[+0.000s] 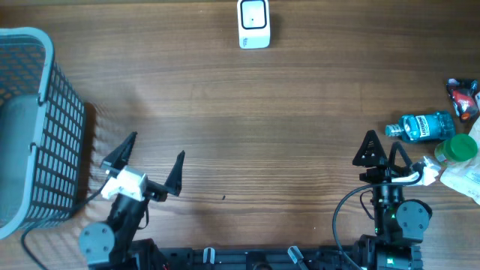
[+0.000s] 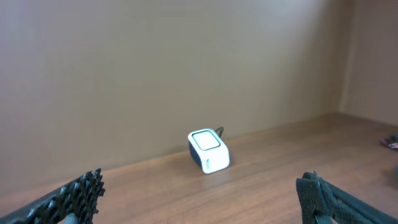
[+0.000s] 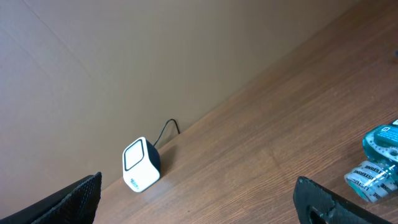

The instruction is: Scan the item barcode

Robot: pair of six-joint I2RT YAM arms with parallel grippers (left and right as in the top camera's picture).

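A wooden surface (image 1: 262, 127) is seen, with a grey mesh basket (image 1: 64, 135) set at its left edge. The left end effector (image 1: 156, 147), beside the basket, and the right end effector (image 3: 198, 180) are both held with fingers wide apart, gripping nothing. A white scanner (image 1: 253, 22) is stood at the far edge, centre. A blue bottle (image 1: 424, 126) is laid near the right edge, just beside a green-capped container (image 1: 456, 148).
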